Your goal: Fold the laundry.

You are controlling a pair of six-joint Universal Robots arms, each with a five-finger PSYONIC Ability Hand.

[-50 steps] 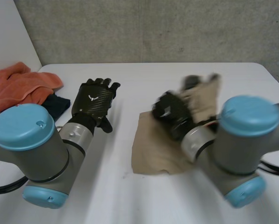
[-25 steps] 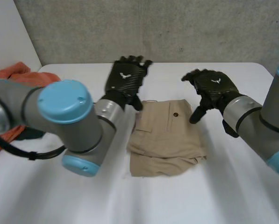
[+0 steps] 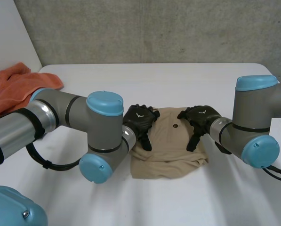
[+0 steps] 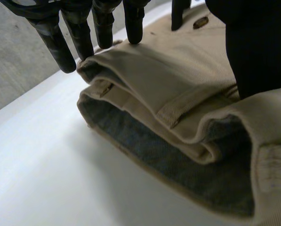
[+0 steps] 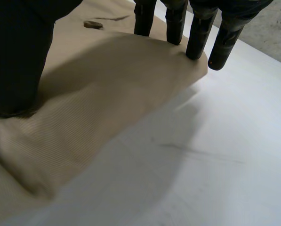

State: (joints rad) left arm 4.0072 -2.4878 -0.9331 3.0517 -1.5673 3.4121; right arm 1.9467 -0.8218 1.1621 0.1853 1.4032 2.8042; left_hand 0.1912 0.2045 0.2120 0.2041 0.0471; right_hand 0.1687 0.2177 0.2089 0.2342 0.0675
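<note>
You see the left hand [image 4: 258,52] with its fingers [image 4: 133,26] held straight. Their tips stand on the folded edge of the beige shorts [image 4: 178,75]. The thumb rests on the top layer, at about four o'clock from the fingertips. A small button [image 4: 200,22] lies at three o'clock from the fingertips, and a belt loop [image 4: 175,110] lies at six o'clock from this button. The shorts lie in several layers, with the greyish inner side showing between them. The white table [image 4: 60,179] extends from the shorts toward eight o'clock.

I read the tan garment [image 3: 171,157] as matt woven cloth with a fine ribbed weave. The white table [image 3: 201,80] is smooth, faintly sheeny. The orange towel [image 3: 18,89] looks nappy.
</note>
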